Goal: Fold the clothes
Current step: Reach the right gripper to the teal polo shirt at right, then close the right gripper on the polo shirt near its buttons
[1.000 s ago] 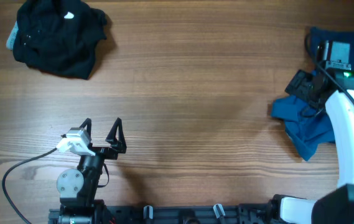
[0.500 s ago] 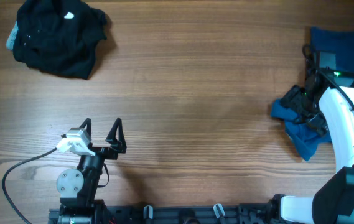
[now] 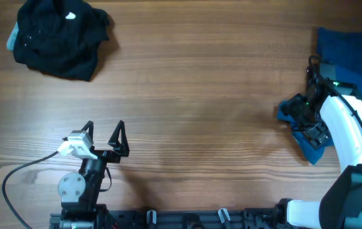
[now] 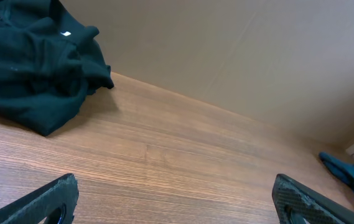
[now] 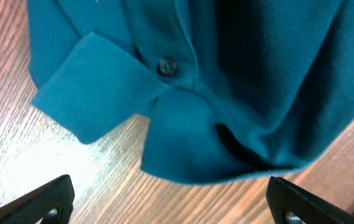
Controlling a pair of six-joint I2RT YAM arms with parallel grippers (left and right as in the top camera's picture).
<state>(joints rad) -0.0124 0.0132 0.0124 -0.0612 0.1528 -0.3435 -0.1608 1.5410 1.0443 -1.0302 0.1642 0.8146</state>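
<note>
Blue polo shirt [image 3: 309,147] partly under the right arm [image 3: 349,127], black garment [image 3: 60,38] clipped by top edge

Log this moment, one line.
left hand: open, empty | right hand: open over crumpled medium-blue polo shirt | black cloth garment: far corner, untouched

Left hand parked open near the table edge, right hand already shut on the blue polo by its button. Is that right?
Not quite. The right wrist view shows the right hand wide open, facing the blue polo and gripping nothing. The left hand is parked open, as you said.
</note>
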